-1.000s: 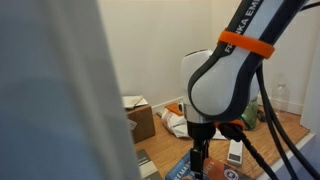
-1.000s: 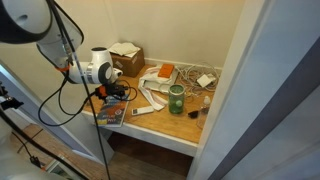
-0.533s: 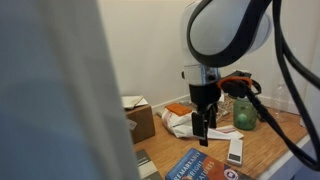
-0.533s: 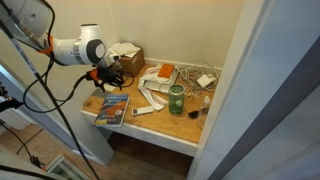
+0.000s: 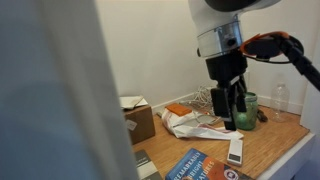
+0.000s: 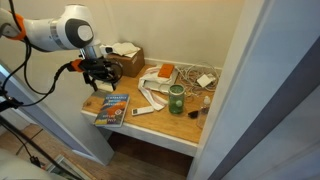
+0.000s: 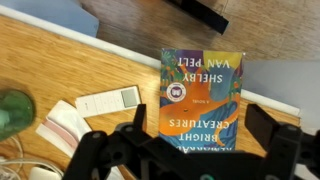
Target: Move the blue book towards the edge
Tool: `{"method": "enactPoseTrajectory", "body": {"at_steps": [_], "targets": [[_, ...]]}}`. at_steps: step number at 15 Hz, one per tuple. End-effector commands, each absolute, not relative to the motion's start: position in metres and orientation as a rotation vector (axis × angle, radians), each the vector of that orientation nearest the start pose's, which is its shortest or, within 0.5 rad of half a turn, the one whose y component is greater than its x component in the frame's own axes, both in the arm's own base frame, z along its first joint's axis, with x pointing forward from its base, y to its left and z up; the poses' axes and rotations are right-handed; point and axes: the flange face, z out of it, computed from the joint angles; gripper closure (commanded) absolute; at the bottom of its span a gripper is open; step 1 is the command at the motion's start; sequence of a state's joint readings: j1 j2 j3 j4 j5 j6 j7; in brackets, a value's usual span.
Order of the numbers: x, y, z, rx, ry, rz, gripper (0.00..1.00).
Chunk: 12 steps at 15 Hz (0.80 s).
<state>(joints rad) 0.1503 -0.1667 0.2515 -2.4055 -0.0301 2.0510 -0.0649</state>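
Observation:
The blue book (image 7: 200, 100) lies flat on the wood tabletop, with pale lettering and an orange patch. It also shows in both exterior views (image 6: 113, 108) (image 5: 195, 166). It lies close to the pale table edge (image 6: 140, 136), and one end juts out past the rim (image 7: 290, 100) in the wrist view. My gripper (image 7: 200, 135) is open and empty, hanging above the book with a finger on each side. In both exterior views the gripper (image 6: 100, 80) (image 5: 233, 112) is well above the table and touches nothing.
A white remote-like bar (image 7: 108, 99) (image 5: 235, 150) lies beside the book. A green jar (image 6: 177, 99) (image 5: 247, 110) stands mid-table. A cardboard box (image 6: 125, 58) (image 5: 137, 118) sits at the back, with crumpled paper and cables (image 6: 185, 75) spread near the wall.
The gripper has risen from close above the book to well above the table. The book has not visibly moved.

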Motion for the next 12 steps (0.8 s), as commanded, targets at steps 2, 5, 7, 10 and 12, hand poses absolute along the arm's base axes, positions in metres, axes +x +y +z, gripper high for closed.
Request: {"method": "enactPoseTrajectory", "body": {"at_steps": [2, 5, 7, 10, 12], "targets": [[0.382, 0.126, 0.386, -3.222, -0.47, 0.274, 0.0], [0.373, 0.086, 0.394, -3.274, -0.291, 0.199, 0.0], [0.365, 0.057, 0.402, -3.333, -0.131, 0.156, 0.0], [0.36, 0.02, 0.409, -3.386, 0.049, 0.116, 0.0], [0.358, 0.007, 0.415, -3.4, 0.103, 0.104, 0.0]]}}
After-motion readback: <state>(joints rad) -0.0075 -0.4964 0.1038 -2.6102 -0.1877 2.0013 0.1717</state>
